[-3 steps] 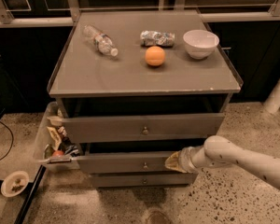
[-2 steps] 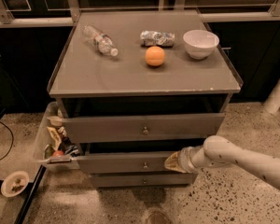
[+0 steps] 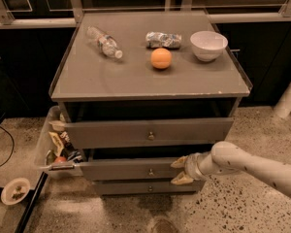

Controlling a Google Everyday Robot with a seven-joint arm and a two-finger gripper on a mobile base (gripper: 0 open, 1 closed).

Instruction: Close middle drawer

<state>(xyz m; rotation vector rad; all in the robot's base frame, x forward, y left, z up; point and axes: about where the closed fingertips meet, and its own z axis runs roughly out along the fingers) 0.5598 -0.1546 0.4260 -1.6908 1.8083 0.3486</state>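
Grey, wide, shallow middle drawer [image 3: 121, 170] with a plain flat front and a small round metal knob [image 3: 151, 171]. It is the second of three fronts below the front edge of the worktop [image 3: 150, 84] and stands slightly out. Its long axis runs parallel to that edge, and its front faces outward from the cabinet. The white two-finger end effector [image 3: 181, 171] is at the drawer front just right of the knob, below the worktop's front right corner. Its fingers are spread one above the other and grip nothing.
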